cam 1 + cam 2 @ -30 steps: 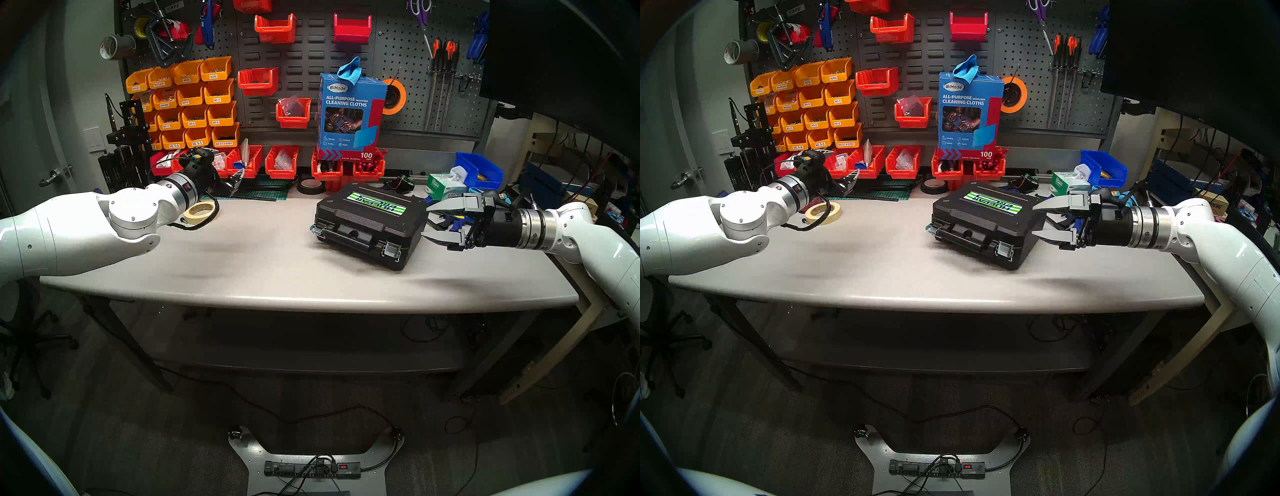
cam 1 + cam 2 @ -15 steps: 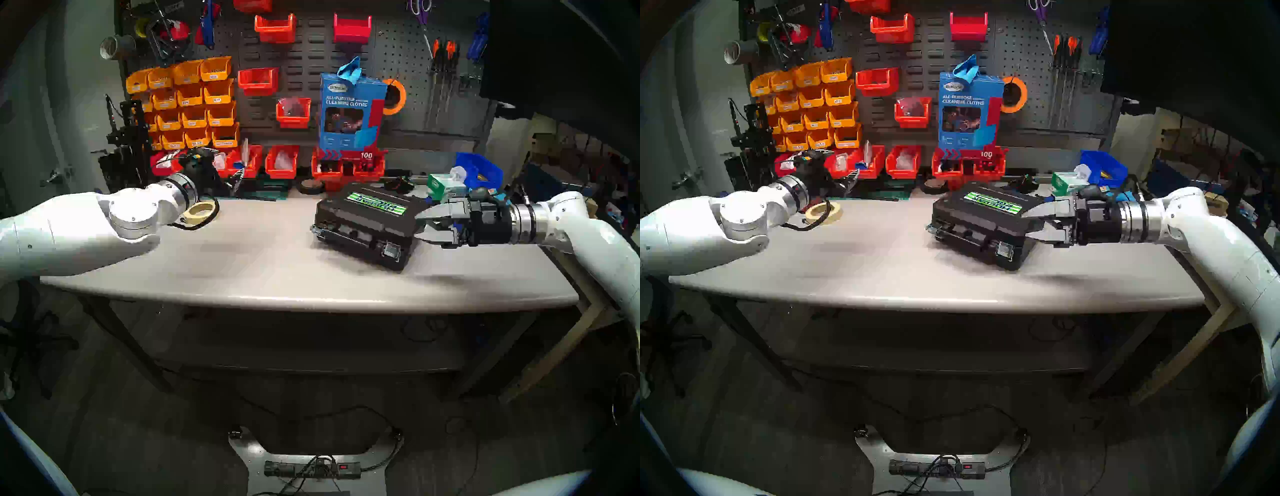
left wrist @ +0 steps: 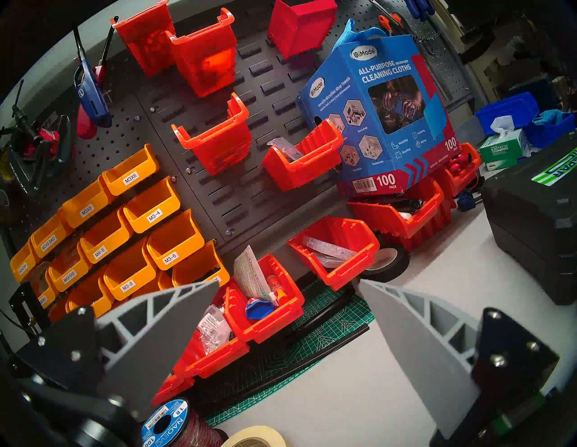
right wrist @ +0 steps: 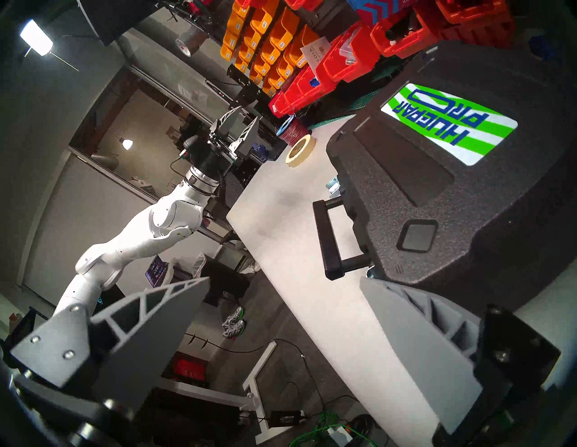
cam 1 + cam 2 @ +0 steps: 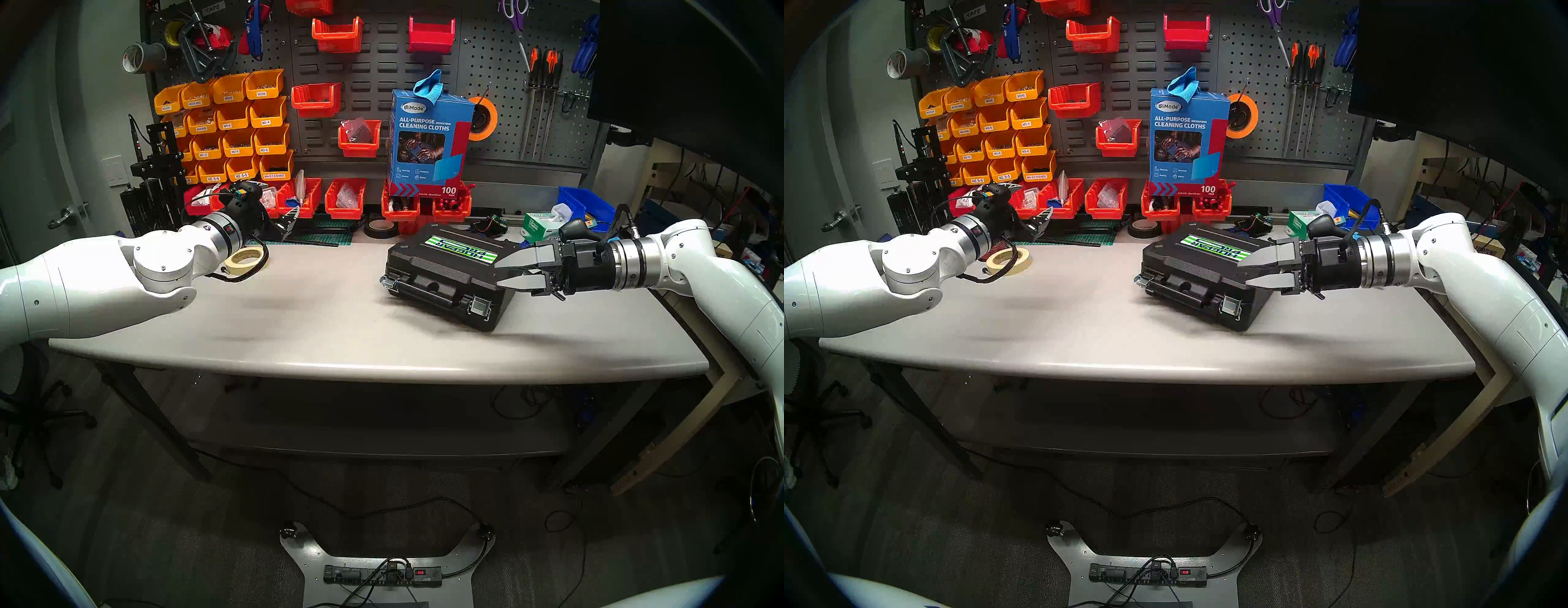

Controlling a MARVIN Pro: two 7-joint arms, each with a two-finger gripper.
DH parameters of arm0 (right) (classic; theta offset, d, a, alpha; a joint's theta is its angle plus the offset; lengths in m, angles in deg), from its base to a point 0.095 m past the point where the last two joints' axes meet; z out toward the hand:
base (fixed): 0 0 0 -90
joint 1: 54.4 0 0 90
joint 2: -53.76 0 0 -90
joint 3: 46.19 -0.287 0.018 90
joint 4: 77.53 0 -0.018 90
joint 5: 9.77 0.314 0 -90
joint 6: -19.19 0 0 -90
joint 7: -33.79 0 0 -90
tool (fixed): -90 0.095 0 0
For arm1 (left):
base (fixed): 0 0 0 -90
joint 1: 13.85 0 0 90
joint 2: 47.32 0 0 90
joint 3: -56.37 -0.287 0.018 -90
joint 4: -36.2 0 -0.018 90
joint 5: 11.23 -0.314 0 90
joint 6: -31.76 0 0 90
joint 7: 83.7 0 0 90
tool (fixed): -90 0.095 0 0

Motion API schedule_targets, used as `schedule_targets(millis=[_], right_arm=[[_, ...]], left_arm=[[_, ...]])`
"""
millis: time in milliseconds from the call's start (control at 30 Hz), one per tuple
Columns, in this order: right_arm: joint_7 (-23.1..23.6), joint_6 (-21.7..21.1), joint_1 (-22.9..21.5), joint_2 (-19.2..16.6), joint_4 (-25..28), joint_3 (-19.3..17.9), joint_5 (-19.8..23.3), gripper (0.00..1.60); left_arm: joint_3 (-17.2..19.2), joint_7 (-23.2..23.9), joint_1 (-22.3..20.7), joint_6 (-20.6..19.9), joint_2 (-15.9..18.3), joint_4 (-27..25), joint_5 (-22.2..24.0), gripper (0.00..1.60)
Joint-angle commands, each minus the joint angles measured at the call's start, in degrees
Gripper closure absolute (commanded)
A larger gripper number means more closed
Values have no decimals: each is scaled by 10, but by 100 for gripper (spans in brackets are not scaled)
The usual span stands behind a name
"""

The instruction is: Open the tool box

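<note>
The black tool box (image 5: pixel 445 265) lies flat on the grey table (image 5: pixel 322 322), right of centre, lid down. Its green-and-white sticker (image 5: pixel 460 250) faces up. Handle (image 5: pixel 432 291) and two silver latches (image 5: pixel 479 305) face the front edge. My right gripper (image 5: pixel 499 273) is open, its tips over the box's right end. In the right wrist view the tool box (image 4: pixel 468 203) fills the upper right, one finger (image 4: pixel 406 327) just before its near corner and the right gripper (image 4: pixel 284 277) empty. My left gripper (image 3: pixel 287 282) is open and empty at the far left, by the red bins.
A masking tape roll (image 5: pixel 248 257) lies beside my left wrist and a black tape roll (image 5: pixel 380 227) behind the box. Red bins (image 5: pixel 343 197) and a blue cleaning-cloths box (image 5: pixel 430 140) line the back. A tissue box (image 5: pixel 545 227) and blue bin (image 5: pixel 587 208) sit behind my right gripper.
My right gripper has moved left, from beside the tool box to over its right end, and its wrist has rolled. The left arm and the tool box have stayed put.
</note>
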Motion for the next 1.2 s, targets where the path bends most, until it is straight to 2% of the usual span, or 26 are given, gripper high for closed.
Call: schedule_targets(millis=[0,1167], right_arm=[[59,1,-27,2,1,-5,-17,0],[59,1,-67,30,3,36,-82,0]], left_arm=[[8,1,-10,2,-1,1,-1,0],[7,-2,-9,2,-1,1,-1,0]])
